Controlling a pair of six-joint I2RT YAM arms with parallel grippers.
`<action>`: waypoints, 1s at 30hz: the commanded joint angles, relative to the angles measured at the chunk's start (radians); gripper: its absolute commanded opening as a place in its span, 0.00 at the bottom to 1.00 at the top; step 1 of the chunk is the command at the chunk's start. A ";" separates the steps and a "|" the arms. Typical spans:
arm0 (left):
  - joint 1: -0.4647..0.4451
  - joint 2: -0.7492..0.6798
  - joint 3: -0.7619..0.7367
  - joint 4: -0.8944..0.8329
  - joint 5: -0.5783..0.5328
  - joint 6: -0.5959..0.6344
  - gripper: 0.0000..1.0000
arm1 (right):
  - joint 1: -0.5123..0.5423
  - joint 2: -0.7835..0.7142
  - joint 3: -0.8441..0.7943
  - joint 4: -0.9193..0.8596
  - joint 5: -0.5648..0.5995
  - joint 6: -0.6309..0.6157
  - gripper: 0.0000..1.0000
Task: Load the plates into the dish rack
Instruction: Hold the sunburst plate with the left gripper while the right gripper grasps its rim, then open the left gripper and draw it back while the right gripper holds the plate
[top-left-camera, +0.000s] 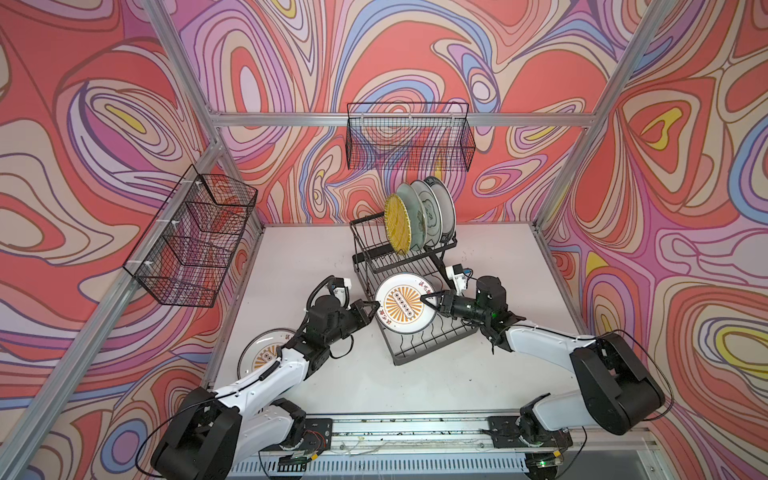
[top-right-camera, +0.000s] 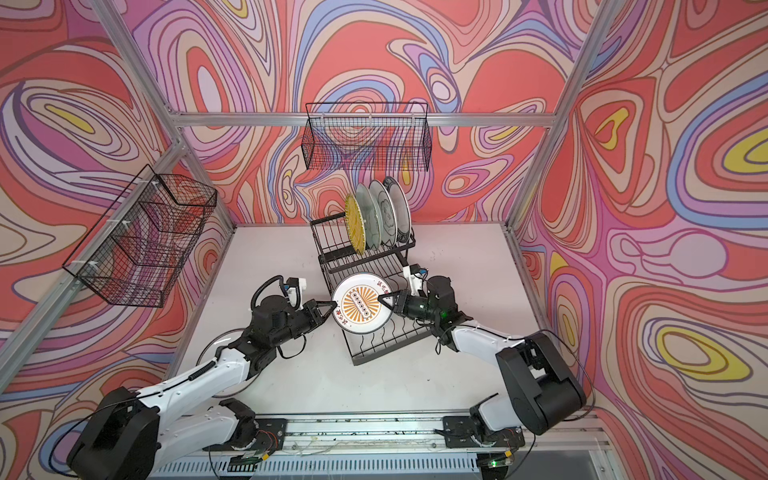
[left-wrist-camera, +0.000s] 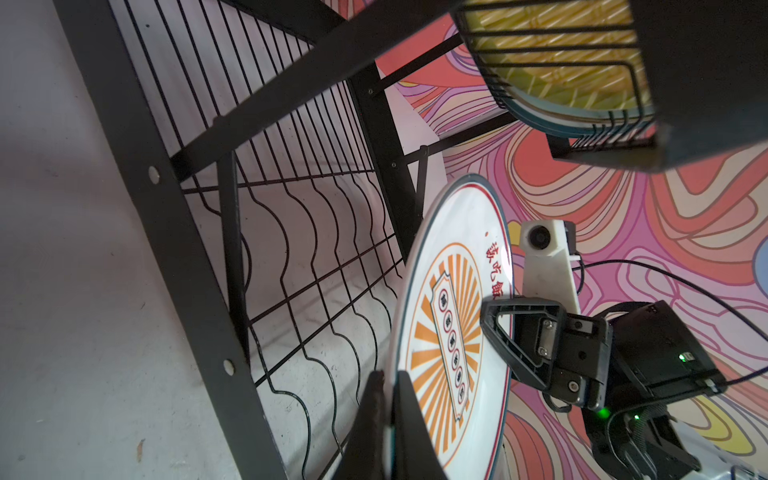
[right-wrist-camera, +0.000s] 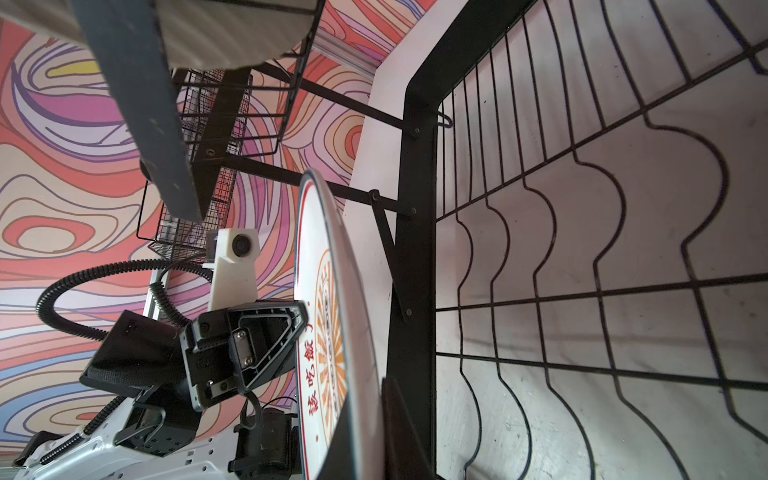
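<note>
Left gripper: clenching on the held plate's rim at the plate's 9 o'clock edge in both top views. In the left wrist view its fingers are straddling the rim, one on each face.
Right gripper: clenching on the same rim from the 3 o'clock side, facing the left gripper across the plate. In the right wrist view its fingers are pinching the edge between them.
Held plate: white with an orange sunburst, hanging between the two grippers and tilting its face up toward me. It is sitting over the tray, but I cannot tell whether its lower edge is touching the wires.
Tray: the rack's low part, with bare wavy wires showing at the held plate's 5 o'clock.
Tier: the rack's raised slotted part, standing at the held plate's 12 o'clock and carrying four plates on edge.
Yellow plate: standing at the front of that row.
Green plate: leaning just behind the yellow one.
Cloud plate: standing third.
Lettered plate: standing last, toward 1 o'clock.
Flat plate: a second sunburst plate, lying on the table at 8 o'clock, well apart from the rack and partly hiding under the left arm.
Back basket: hanging on the wall at 12 o'clock, above the tier.
Side basket: hanging at 10 o'clock.
</note>
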 joint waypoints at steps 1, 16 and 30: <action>-0.014 0.006 0.055 -0.093 0.018 0.044 0.15 | 0.018 -0.030 0.017 0.019 -0.019 -0.017 0.00; -0.015 -0.240 0.208 -0.599 -0.147 0.259 0.38 | 0.018 -0.221 0.089 -0.384 0.040 -0.285 0.00; -0.014 -0.367 0.261 -0.796 -0.242 0.321 0.39 | 0.024 -0.343 0.182 -0.398 -0.182 -0.367 0.00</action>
